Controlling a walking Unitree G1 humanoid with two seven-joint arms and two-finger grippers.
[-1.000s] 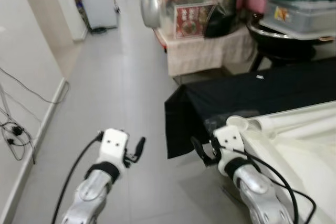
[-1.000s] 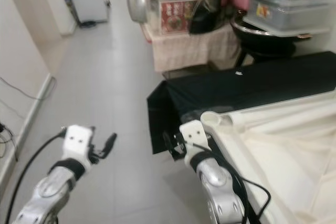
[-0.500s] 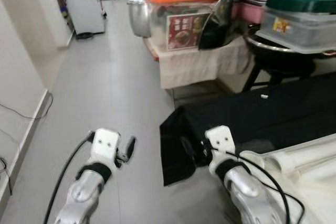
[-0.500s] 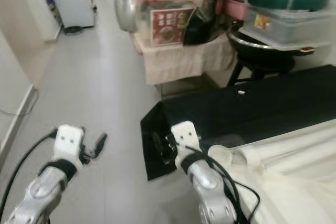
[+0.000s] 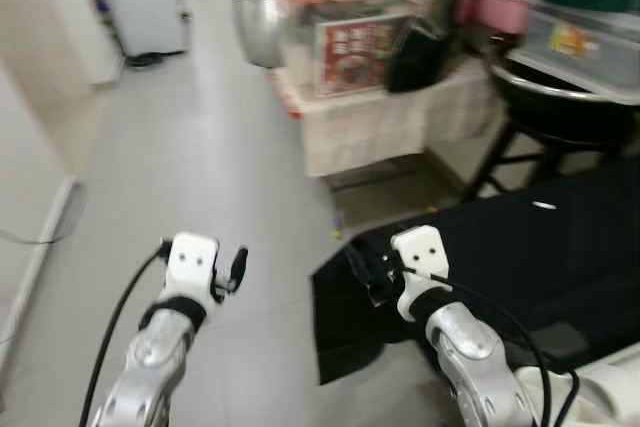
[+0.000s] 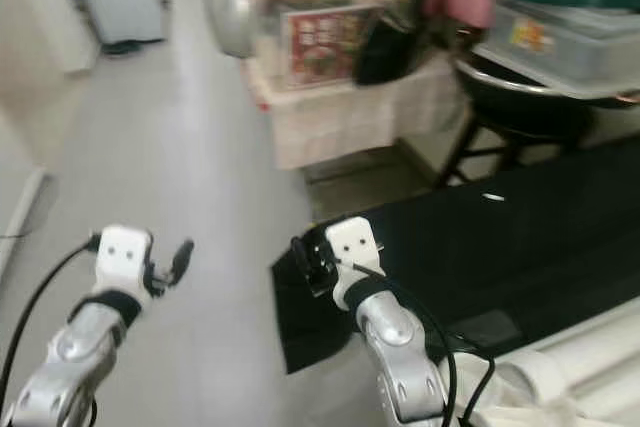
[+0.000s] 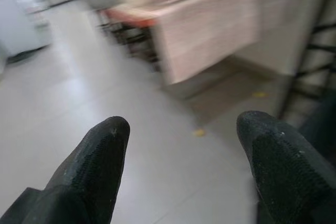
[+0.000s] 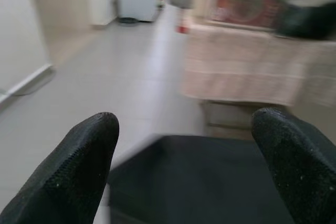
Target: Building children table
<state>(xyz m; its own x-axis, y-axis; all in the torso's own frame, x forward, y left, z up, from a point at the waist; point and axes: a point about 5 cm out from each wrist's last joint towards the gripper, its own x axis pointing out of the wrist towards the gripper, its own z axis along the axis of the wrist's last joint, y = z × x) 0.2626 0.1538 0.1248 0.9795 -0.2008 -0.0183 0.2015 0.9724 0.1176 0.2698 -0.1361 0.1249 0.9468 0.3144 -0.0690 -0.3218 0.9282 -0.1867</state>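
The cream-white children's table parts (image 6: 560, 367) lie at the bottom right, on a black cloth (image 5: 500, 257) spread over a low table. My right gripper (image 5: 366, 273) hovers over the cloth's near left corner. In the right wrist view its fingers (image 8: 79, 156) stand wide apart, open, with nothing between them. My left gripper (image 5: 238, 265) is held out over the bare grey floor to the left of the cloth. Its fingers (image 7: 100, 150) are also spread open and hold nothing.
A low stand draped in beige cloth (image 5: 385, 122) carries an orange-lidded box (image 5: 350, 7) and a metal pot (image 5: 255, 32). A black stool (image 5: 550, 112) with stacked cookware stands to the right of it. A white appliance (image 5: 145, 7) stands down the corridor, and a wall (image 5: 25, 157) runs along the left.
The whole picture has shifted, so the camera has moved: the white table parts have slid towards the bottom right corner. Both arms keep the same pose, fingers open.
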